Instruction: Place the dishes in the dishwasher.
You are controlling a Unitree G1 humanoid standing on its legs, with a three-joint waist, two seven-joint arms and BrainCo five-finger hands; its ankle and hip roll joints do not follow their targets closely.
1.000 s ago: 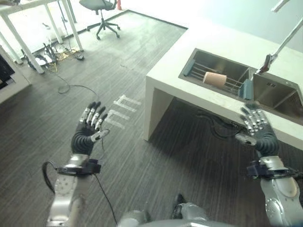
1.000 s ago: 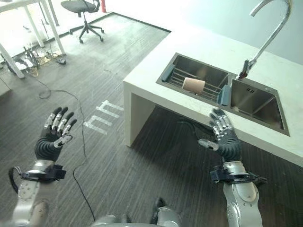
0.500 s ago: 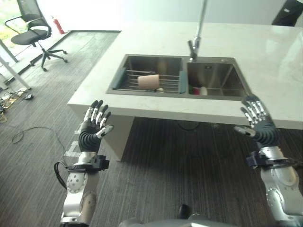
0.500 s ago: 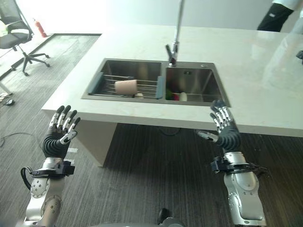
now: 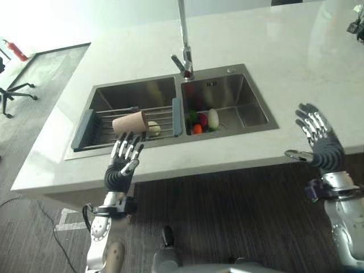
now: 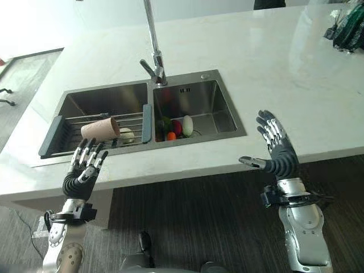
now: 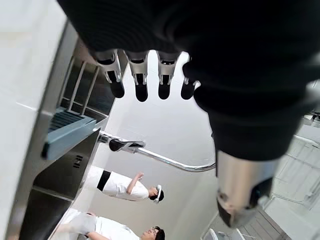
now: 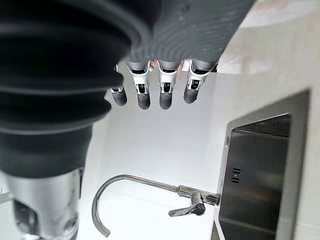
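Left eye view: both hands [image 5: 121, 165] [image 5: 318, 145] spread, empty, at counter [image 5: 239, 153] front edge.

silver-grey forearms end in dark ribbed wrist covers; the left hand [image 5: 120, 165] and right hand [image 5: 319, 145] carry silver fingers [image 8: 167, 87] capped with dark tips, with a thumb set apart

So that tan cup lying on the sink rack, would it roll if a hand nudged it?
Probably. The tan cup lies on its side across the rack, so it could roll across the bars. It looks light, likely easy to knock away.
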